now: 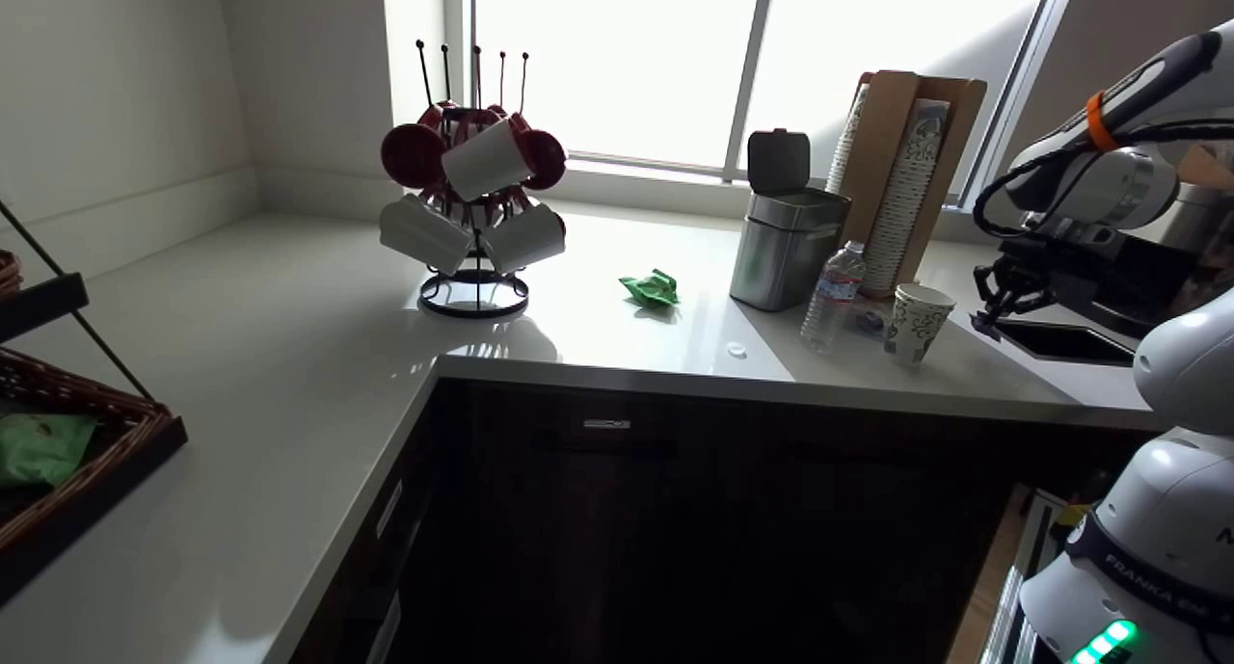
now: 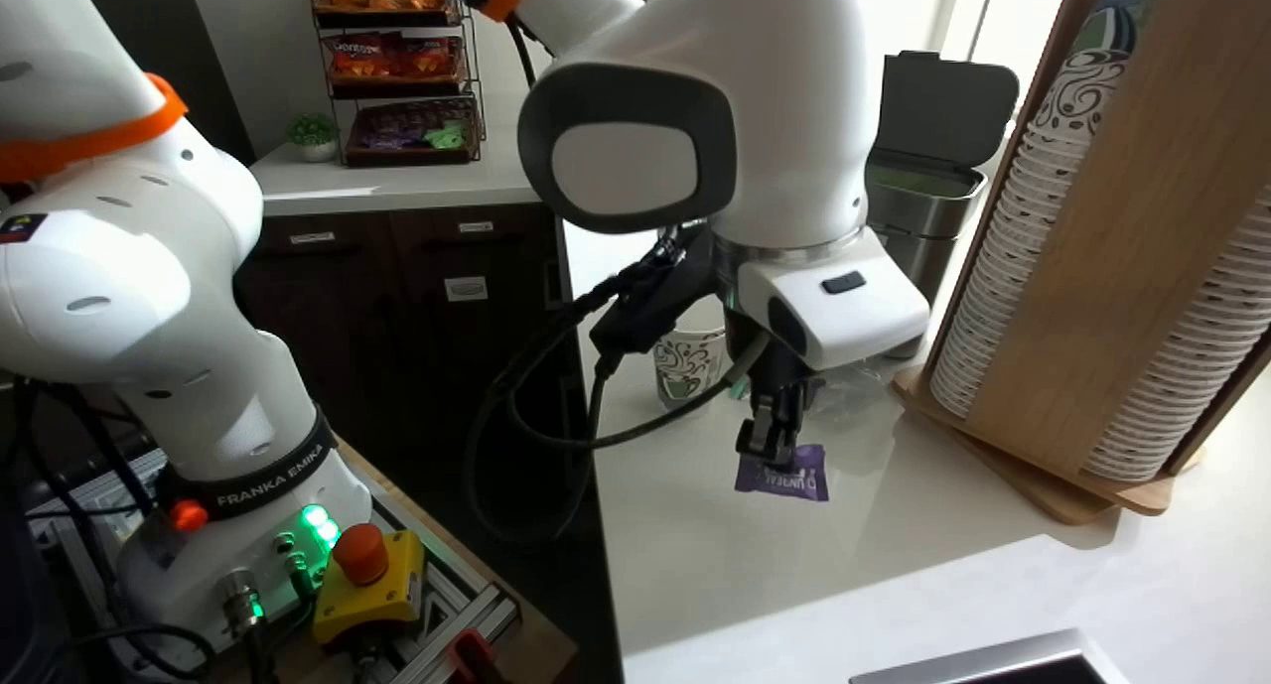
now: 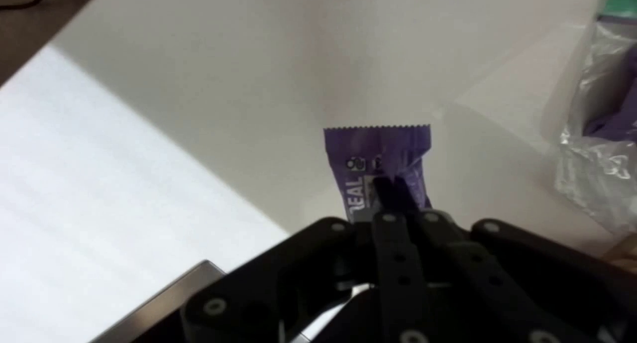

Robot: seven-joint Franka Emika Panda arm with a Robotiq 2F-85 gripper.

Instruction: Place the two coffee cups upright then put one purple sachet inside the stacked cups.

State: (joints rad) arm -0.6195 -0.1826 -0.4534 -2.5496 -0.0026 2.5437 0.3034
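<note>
– Currently, what is being gripped?
– The purple sachet (image 2: 791, 481) is being pinched by the jaws; the upright cup (image 1: 918, 325) is being noted apart, left of them in both exterior views.

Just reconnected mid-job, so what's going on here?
The white robot arm has its jaws closed on a purple, serrated-edge sachet over the pale countertop. A white paper cup with a dark swirl pattern stands upright there. The sachet isn't inside it yet; I can't tell whether it's one cup or two stacked.
</note>
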